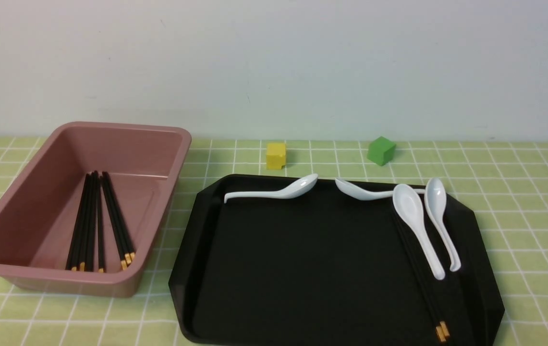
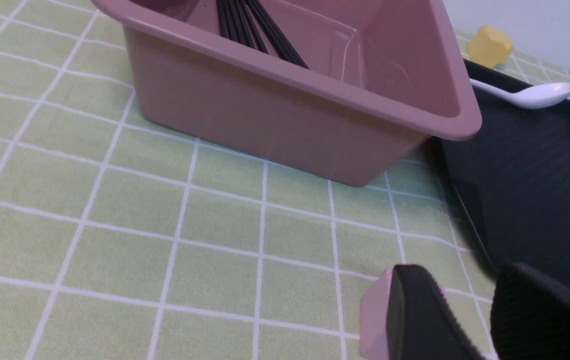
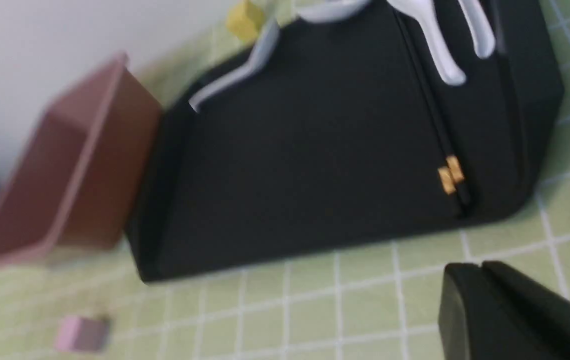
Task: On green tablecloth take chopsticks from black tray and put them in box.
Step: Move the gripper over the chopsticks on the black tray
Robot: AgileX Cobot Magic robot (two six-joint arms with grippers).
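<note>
A pair of black chopsticks (image 1: 425, 293) with gold ends lies along the right side of the black tray (image 1: 302, 264), its far part under a white spoon (image 1: 415, 221). Several more chopsticks (image 1: 93, 221) lie inside the pink-brown box (image 1: 110, 129) on the left of the green tablecloth (image 1: 518, 192). Neither gripper shows in the front view. In the right wrist view my right gripper (image 3: 482, 267) is shut and empty over the cloth, short of the tray's near edge and the chopsticks (image 3: 429, 107). My left gripper (image 2: 464, 280) is open over the cloth, near the box (image 2: 265, 110).
Two more white spoons (image 1: 274, 192) (image 1: 365, 192) (image 1: 439, 211) rest along the tray's far rim, and a third along its right side. A yellow cube (image 1: 276, 155) and a green cube (image 1: 381, 150) stand behind the tray. A small pink block (image 3: 82, 332) lies on the cloth beside my left finger.
</note>
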